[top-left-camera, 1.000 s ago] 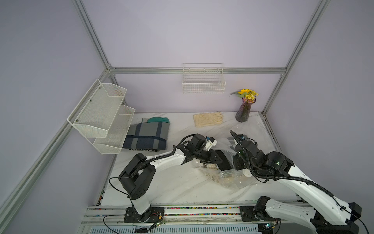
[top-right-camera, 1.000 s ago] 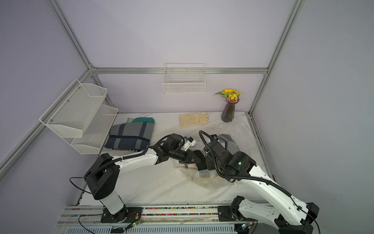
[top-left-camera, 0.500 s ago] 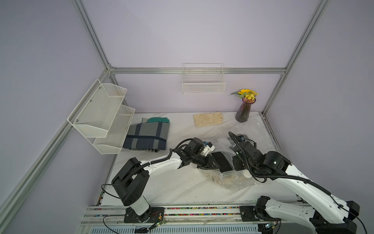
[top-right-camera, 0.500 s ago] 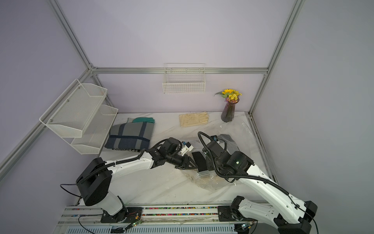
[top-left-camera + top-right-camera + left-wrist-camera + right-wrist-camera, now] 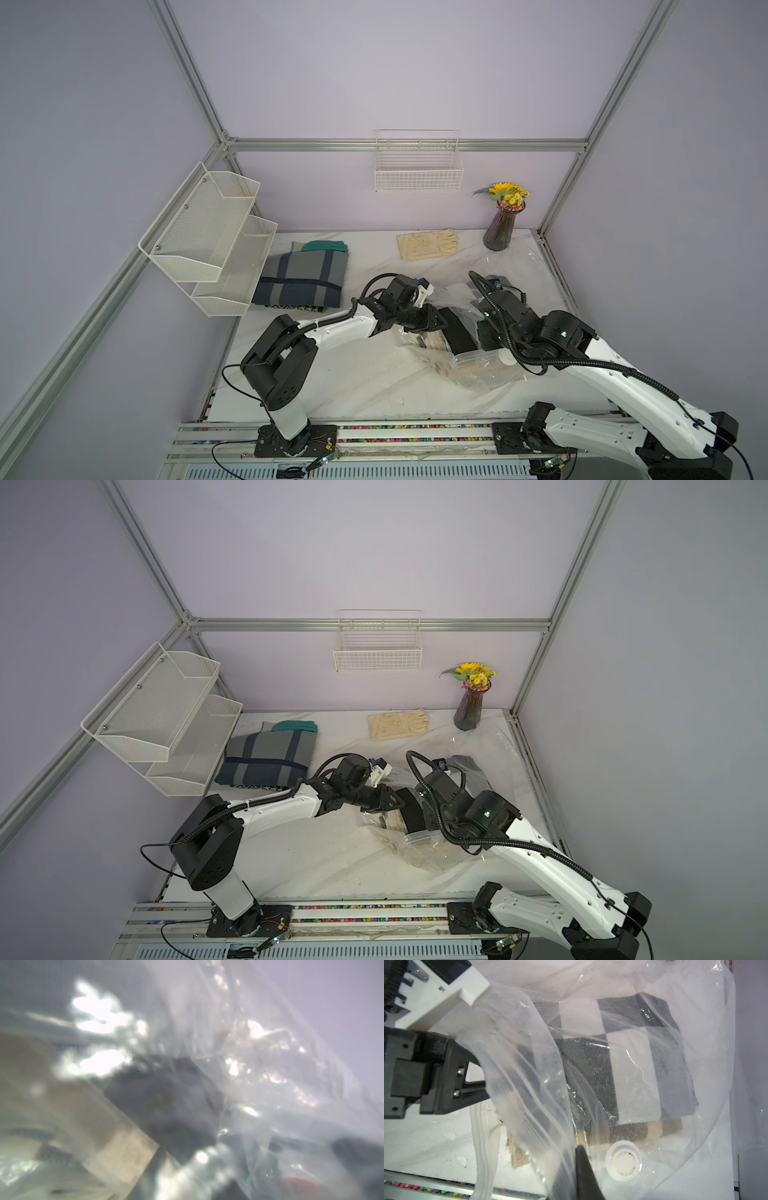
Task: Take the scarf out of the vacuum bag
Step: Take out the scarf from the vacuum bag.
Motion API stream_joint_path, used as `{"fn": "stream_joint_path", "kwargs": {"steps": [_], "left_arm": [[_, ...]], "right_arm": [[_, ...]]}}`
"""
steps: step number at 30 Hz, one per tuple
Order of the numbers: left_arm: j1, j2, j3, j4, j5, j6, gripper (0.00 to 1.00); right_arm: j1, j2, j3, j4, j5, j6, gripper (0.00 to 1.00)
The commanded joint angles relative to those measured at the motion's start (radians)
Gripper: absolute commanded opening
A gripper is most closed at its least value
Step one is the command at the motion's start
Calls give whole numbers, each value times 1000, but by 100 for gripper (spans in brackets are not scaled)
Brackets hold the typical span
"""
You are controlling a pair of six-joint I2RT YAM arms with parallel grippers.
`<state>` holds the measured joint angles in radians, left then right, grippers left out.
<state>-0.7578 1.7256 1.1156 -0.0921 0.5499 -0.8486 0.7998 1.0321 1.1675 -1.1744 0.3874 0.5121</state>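
The vacuum bag is clear crinkly plastic lying on the right half of the table, with its white valve cap facing up. Inside it lies the folded scarf, checked black, white and beige, with a beige fringe poking out at the mouth. My left gripper reaches into the bag's mouth towards the scarf. Plastic hides its fingertips, and the left wrist view is a blur of film and cloth. My right gripper is shut on the bag's upper sheet beside the cap.
A folded grey-and-navy blanket with a green glove lies at the back left under white mesh shelves. Cream gloves and a purple vase of flowers stand at the back. A wire basket hangs on the wall.
My left arm has shifted a little and its gripper has edged slightly left at the bag's mouth. The right gripper has kept its pinch on the bag.
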Motion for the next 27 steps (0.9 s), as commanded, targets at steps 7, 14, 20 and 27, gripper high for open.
{"fn": "stream_joint_path", "kwargs": {"steps": [7, 14, 20, 27], "left_arm": [[48, 19, 7, 43, -51, 26, 35], [84, 32, 9, 66, -44, 33, 36], [86, 72, 24, 75, -36, 33, 35], [95, 90, 28, 111, -16, 17, 34]], "right_arm": [[5, -11, -12, 54, -48, -35, 11], [5, 7, -18, 94, -87, -56, 13], [4, 39, 1, 108, -96, -66, 13], [5, 76, 19, 117, -99, -78, 13]]}}
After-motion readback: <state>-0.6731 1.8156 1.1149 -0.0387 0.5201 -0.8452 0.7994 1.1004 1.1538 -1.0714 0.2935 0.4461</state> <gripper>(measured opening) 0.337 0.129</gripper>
